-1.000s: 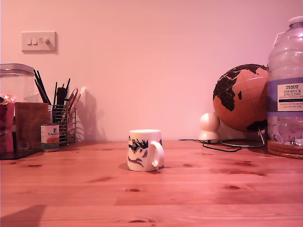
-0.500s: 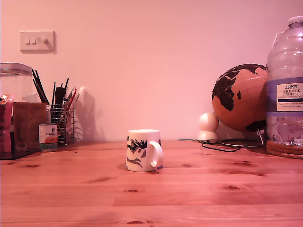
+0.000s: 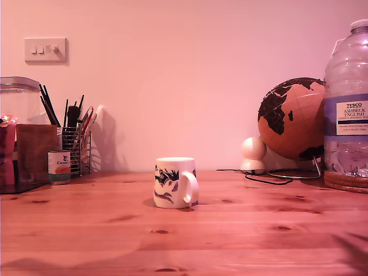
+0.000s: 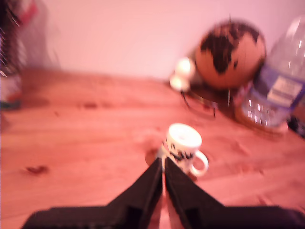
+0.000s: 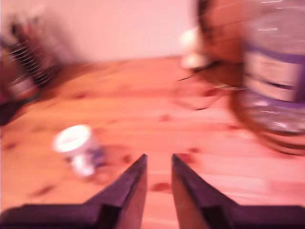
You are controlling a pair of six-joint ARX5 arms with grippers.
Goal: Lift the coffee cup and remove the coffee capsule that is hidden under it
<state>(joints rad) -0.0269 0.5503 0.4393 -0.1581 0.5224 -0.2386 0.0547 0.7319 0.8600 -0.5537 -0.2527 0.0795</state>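
Shadows have crept onto the surface [image 3: 241, 241], coffee cup [image 3: 174, 182] unmoved mid-surface, dead ahead of my first gripper [image 4: 163, 168], jaws together, while my second gripper [image 5: 158, 161], slightly parted, points past it.

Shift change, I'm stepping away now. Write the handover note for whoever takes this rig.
My first gripper: jaws together, holding nothing, above the table short of the coffee cup.
My second gripper: jaws slightly apart, holding nothing, aimed at bare wooden table, the cup off to one side.
Cup stands mid-table in the exterior view, mouth up, handle toward that view's right.
Coffee capsule: not visible in any view.
Done: nothing. Left: grasp and lift the cup, take out the capsule.
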